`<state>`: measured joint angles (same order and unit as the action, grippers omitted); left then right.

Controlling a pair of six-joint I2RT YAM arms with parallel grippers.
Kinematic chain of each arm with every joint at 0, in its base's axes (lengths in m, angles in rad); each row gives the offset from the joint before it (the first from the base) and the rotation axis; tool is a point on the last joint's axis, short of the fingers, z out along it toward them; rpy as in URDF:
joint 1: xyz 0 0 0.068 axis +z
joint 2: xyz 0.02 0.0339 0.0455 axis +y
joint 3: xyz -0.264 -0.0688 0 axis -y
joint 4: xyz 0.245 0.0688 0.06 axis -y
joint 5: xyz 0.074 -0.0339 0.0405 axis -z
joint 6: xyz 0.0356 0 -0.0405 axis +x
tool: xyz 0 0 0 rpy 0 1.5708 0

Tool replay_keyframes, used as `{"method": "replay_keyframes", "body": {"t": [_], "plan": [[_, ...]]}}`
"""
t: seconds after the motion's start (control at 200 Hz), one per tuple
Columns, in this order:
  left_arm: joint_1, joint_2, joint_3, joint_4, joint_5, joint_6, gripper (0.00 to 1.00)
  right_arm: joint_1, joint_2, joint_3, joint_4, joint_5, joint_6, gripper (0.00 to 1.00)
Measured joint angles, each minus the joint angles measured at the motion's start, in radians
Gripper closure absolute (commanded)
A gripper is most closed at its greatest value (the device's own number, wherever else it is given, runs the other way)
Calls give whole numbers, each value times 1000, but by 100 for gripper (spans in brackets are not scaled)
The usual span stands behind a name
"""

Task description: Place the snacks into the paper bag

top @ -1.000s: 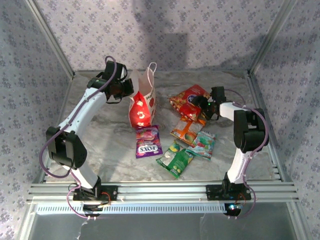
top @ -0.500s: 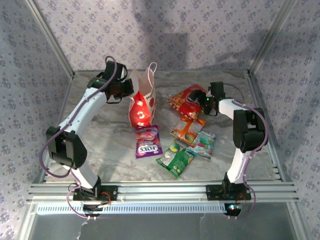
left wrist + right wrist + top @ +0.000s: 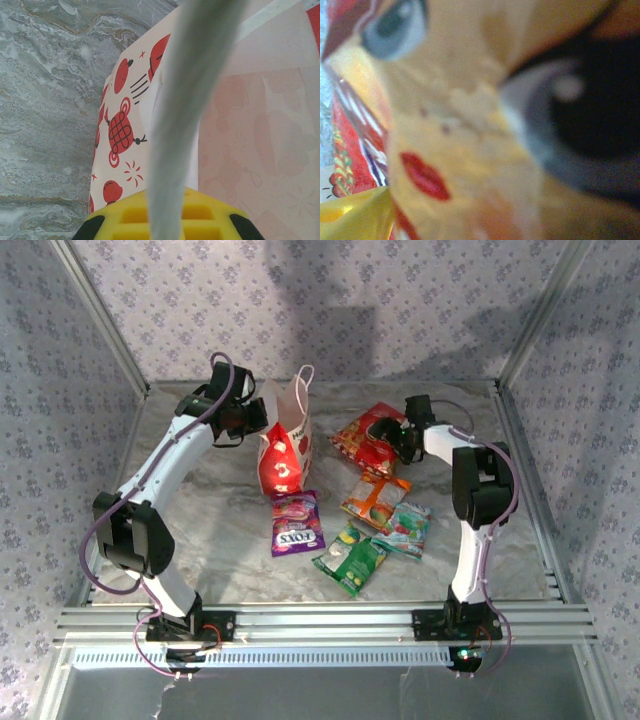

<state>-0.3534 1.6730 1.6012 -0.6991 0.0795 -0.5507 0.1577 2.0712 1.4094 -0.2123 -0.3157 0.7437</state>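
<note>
**Paper bag** [image 3: 286, 445]: standing upright on the tabletop [image 3: 215, 540] near its far edge, left of centre. The left gripper [image 3: 250, 418] is straddling the bag's left wall at the rim and appears to be pinching it. The left wrist view is showing printed paper on one side of that wall and pale lining on the other.

**Red packet** [image 3: 362, 436]: sitting toward the far right corner, apart from the bag. The right gripper [image 3: 402, 438] is open over its right end.

**Step in hand (judged):** taking hold of the red packet, then carrying it to the bag. Doing this well is calling for:
- raising the packet above the rim;
- turning a narrow end downward;
- letting go only over the mouth, clear of the string handles, with the left arm steadying the light paper against tipping.

**Waiting:** purple packet [image 3: 297, 523], orange packet [image 3: 374, 500], teal packet [image 3: 407, 528] and green packet [image 3: 350, 560], lying close together from the centre toward the near right.

**Writing:**
- "FOX'S" is reading clearly on the purple packet.
- The bag is bearing red apple and knot prints, with no words legible.
- Other lettering is too small or blurred to read.
</note>
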Motion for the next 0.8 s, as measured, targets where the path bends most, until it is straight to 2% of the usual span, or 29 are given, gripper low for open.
{"method": "replay_keyframes", "body": {"t": [0.175,0.33,0.635,0.8], "plan": [[0,0,0,0,0,0,100,5,13,35,-45,24,-39,31],[0,0,0,0,0,0,100,1,8,27,-33,23,-68,51],[0,0,0,0,3,0,100,-28,-29,1,-45,5,-158,66],[0,0,0,0,3,-1,100,-50,-37,0,-56,-10,-194,78]]}}
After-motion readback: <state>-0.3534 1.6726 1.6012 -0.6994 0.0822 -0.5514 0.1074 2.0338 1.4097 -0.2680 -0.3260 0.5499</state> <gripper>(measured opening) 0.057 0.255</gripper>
